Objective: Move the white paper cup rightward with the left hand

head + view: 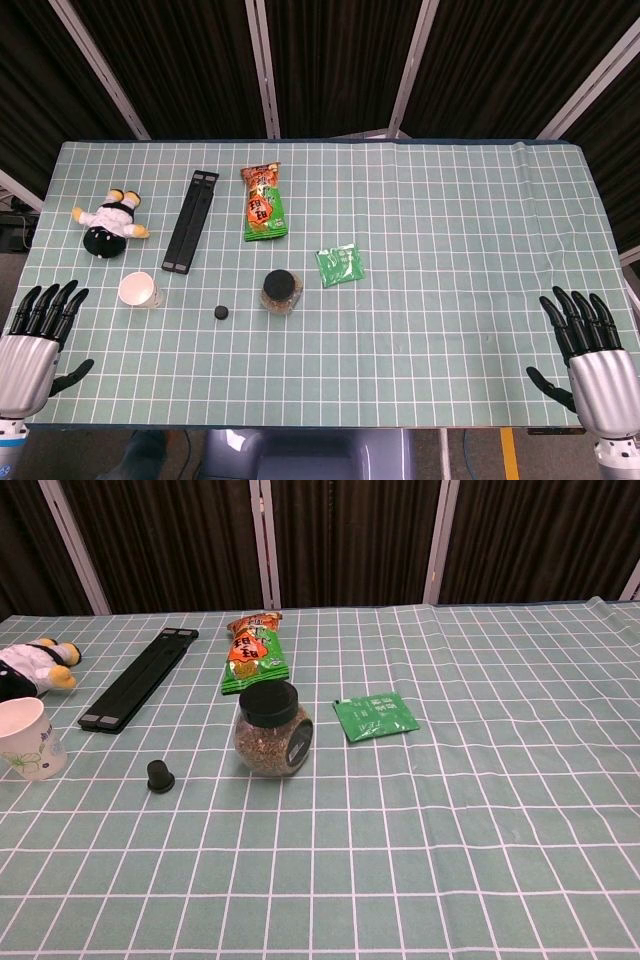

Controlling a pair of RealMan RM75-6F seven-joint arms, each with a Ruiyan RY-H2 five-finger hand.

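The white paper cup [139,290] [27,739] stands upright near the table's left side, its mouth open to the top. My left hand [35,342] hovers over the near left corner of the table, fingers spread and empty, a short way to the near left of the cup. At the near right corner my right hand [592,352] is likewise spread and holds nothing. Neither hand shows in the chest view.
A small black knob [221,312] and a black-lidded jar [281,291] sit right of the cup. A green packet [340,264], a snack bag [263,202], a black bar [190,221] and a plush doll [109,224] lie farther back on the green checked tablecloth [450,330].
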